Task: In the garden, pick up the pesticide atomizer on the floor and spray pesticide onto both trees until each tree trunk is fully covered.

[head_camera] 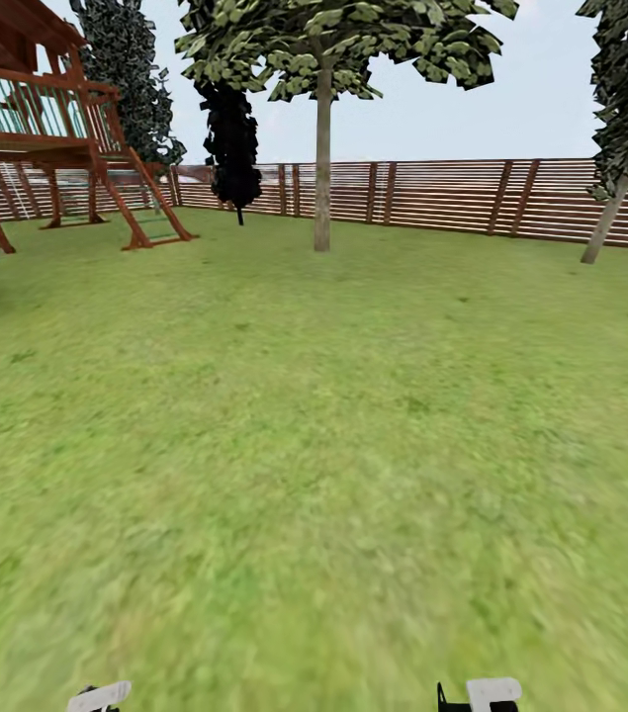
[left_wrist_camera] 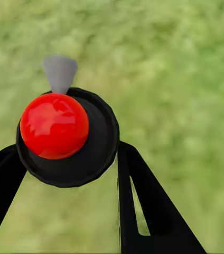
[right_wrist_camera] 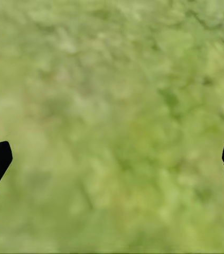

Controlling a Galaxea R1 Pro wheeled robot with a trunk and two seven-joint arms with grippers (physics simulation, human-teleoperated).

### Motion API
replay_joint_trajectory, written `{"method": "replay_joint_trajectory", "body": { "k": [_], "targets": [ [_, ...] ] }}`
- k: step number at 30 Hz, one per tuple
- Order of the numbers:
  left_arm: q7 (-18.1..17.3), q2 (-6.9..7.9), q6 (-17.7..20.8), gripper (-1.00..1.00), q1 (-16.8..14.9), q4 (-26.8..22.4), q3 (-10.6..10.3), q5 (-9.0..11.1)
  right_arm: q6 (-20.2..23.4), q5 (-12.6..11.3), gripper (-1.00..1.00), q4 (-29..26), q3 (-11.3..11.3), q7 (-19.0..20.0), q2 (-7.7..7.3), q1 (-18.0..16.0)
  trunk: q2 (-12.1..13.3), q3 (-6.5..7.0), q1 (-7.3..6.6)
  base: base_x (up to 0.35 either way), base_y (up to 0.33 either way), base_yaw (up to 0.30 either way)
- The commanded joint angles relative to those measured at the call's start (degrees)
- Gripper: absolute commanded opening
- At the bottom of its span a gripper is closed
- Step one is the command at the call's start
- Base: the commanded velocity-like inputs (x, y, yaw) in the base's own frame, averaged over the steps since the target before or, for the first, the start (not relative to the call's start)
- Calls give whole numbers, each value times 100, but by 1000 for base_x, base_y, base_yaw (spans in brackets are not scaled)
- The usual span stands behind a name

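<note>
Between the fingers of your left claw (left_wrist_camera: 72, 159) sat the pesticide atomizer (left_wrist_camera: 67, 137), a round black body with a glossy red knob and a small grey nozzle, and the claw was closed on it, one finger pressed to each side. Your right claw (right_wrist_camera: 112, 159) was spread wide and held nothing, with only lawn (right_wrist_camera: 112, 95) beneath it. Far ahead of both claws stood a tree (head_camera: 322, 59), its tree trunk (head_camera: 322, 168) straight and bare before the wooden fence (head_camera: 432, 193), well out of reach. The atomizer looked rigid, smooth and probably light, so it could slip; gripping the black body below the knob seemed the soundest hold.
</note>
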Motion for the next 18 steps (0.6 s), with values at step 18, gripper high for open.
{"method": "replay_joint_trajectory", "body": {
  "k": [18],
  "targets": [
    [2,0,-23,-100,-5,7,47,-59,-13,61,100,9,-27,-36,0,-5,-2,-5,3,339,0,0]
  ]
}}
